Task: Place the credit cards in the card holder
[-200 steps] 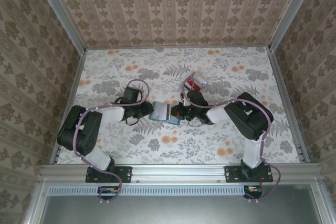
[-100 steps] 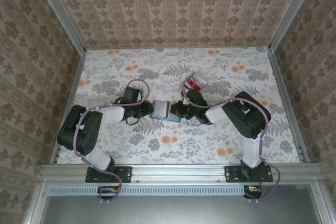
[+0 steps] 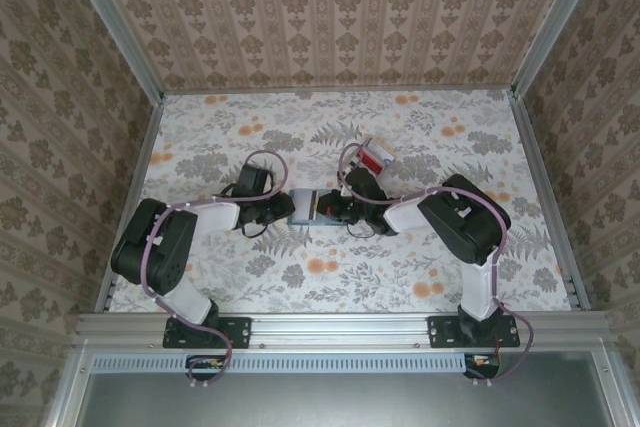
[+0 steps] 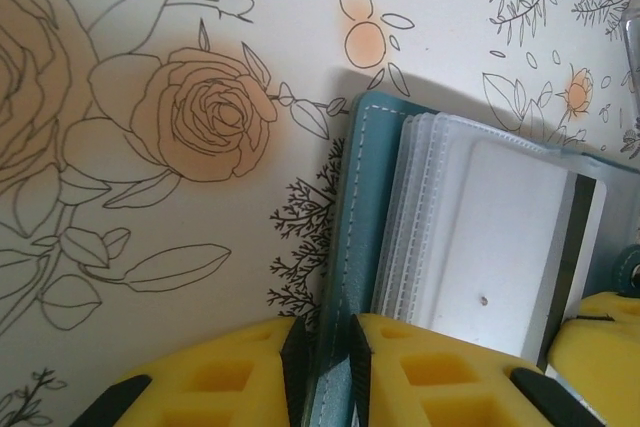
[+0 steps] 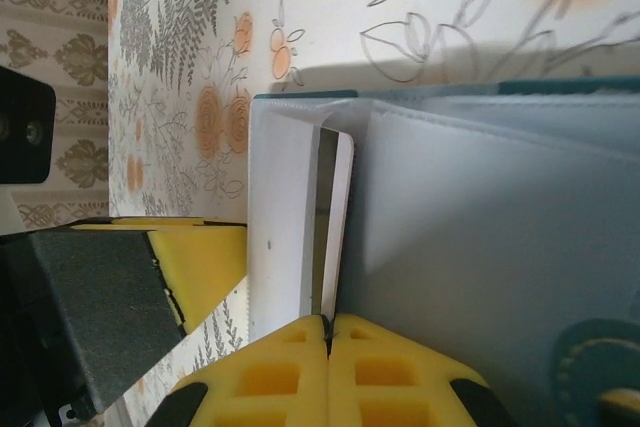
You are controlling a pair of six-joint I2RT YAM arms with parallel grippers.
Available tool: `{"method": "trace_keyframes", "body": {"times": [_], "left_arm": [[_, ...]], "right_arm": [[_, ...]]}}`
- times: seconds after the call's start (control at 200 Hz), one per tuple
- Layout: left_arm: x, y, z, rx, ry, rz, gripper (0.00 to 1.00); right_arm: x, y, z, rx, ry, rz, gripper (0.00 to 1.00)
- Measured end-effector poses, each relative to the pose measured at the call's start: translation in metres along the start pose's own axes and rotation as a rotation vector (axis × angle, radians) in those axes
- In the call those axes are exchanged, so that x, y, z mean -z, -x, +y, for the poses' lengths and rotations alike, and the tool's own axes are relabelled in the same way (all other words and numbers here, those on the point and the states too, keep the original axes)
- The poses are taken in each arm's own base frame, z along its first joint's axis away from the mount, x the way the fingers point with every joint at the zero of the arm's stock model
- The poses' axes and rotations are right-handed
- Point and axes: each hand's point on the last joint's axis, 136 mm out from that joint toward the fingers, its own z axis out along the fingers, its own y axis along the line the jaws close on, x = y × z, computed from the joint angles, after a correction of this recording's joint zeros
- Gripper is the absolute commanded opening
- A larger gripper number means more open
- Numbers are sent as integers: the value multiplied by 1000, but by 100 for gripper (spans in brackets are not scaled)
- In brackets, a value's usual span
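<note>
Table point(image 3: 200, 147), floral print, carries everything. Card holder point(image 3: 306, 205) lies open mid-table between the two claws; its right part is cut off in the left wrist view. Spare cards point(image 3: 375, 155), red and white, sit far-right of the holder, well apart; count unclear. Left claw point(image 4: 325, 367) is narrow, pinching the holder's teal cover edge. Right claw point(image 5: 327, 342) is closed on a white card point(image 5: 283, 217) standing at a clear sleeve; insertion depth hard to judge.
</note>
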Motion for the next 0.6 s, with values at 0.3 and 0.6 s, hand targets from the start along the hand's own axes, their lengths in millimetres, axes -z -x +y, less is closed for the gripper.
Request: {"method": "trace_keyframes", "body": {"times": [0.3, 0.6], "left_arm": [[0, 1, -1, -1, 1, 0, 25], [-1, 1, -3, -8, 2, -2, 25]], "right_arm": [[-5, -1, 0, 54, -40, 2, 24], [14, 2, 1, 151, -113, 6, 38]]}}
